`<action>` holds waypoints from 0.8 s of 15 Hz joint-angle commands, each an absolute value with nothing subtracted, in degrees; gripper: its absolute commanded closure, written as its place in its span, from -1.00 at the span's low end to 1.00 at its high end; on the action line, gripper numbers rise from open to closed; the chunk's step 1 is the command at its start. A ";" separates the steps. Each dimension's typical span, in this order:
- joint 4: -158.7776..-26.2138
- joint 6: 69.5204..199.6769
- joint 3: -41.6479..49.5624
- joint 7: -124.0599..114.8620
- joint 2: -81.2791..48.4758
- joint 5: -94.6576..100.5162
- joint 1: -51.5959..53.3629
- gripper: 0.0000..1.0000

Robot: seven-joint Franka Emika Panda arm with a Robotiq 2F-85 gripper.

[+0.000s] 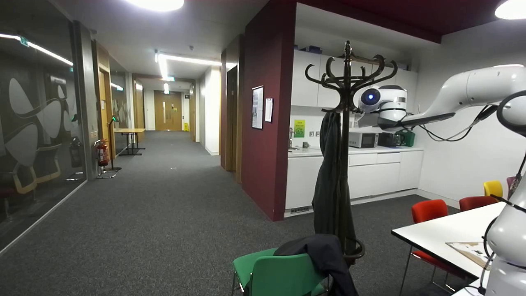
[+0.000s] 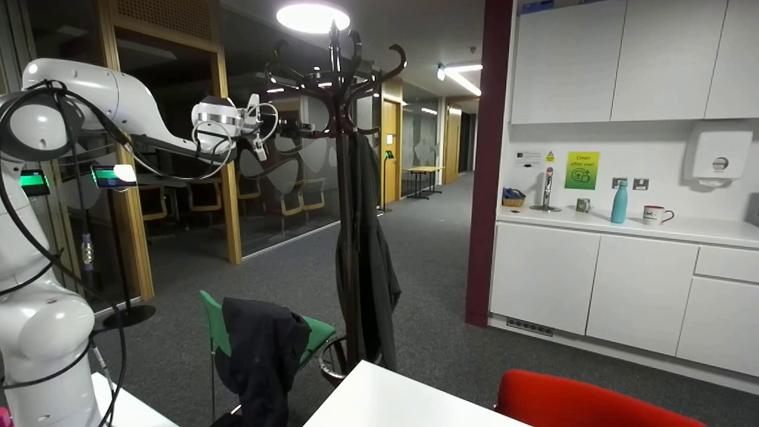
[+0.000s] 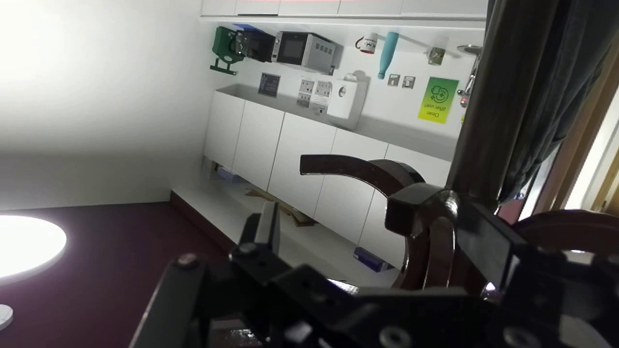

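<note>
Coat stand: dark brown and glossy, it stands on the grey carpet [image 1: 164,222] near the green chair [image 1: 287,273] and a corner of the white table [image 2: 403,403]; in an exterior view the kitchen units [image 1: 374,181] rise behind the stand [image 1: 344,160].
Long axis: the pole [image 2: 347,255] is upright, running from a ring [image 1: 361,251] low near the floor to a knobbed top. In the wrist view, which is upside down, it slants along the right side, its top end toward the bottom.
Hooks: ranged around the top, they sweep outward and curl upward; in the wrist view a hook [image 3: 358,166] turns its blunt end left.
Gripper: spread wide [image 3: 367,215], it faces sideways, roughly level, toward the upper pole. Another hook [image 3: 411,210] sits close beside one of the fingers [image 3: 483,237]; whether they touch cannot be told.
Hanging coat: dark [image 2: 373,255], its length falling down alongside the pole.
Robot arm: white [image 2: 133,104], reaching out to the stand's top.
Chair back: a dark jacket [image 2: 261,326] is draped over it.
Counter: it [image 2: 717,228] carries a microwave [image 3: 302,50], a turquoise bottle [image 3: 388,55] and a mug [image 3: 368,42].
</note>
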State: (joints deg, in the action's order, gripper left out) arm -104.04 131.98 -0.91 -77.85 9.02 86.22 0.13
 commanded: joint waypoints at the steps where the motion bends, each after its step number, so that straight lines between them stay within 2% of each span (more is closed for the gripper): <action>1: -100.60 133.17 -0.57 -77.56 6.70 88.07 -0.07 -1.00; 12: -97.95 132.85 0.32 -77.43 4.38 87.99 -0.61 -1.00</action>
State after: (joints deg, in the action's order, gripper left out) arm -99.69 131.98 -0.27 -77.83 5.13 86.88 -0.07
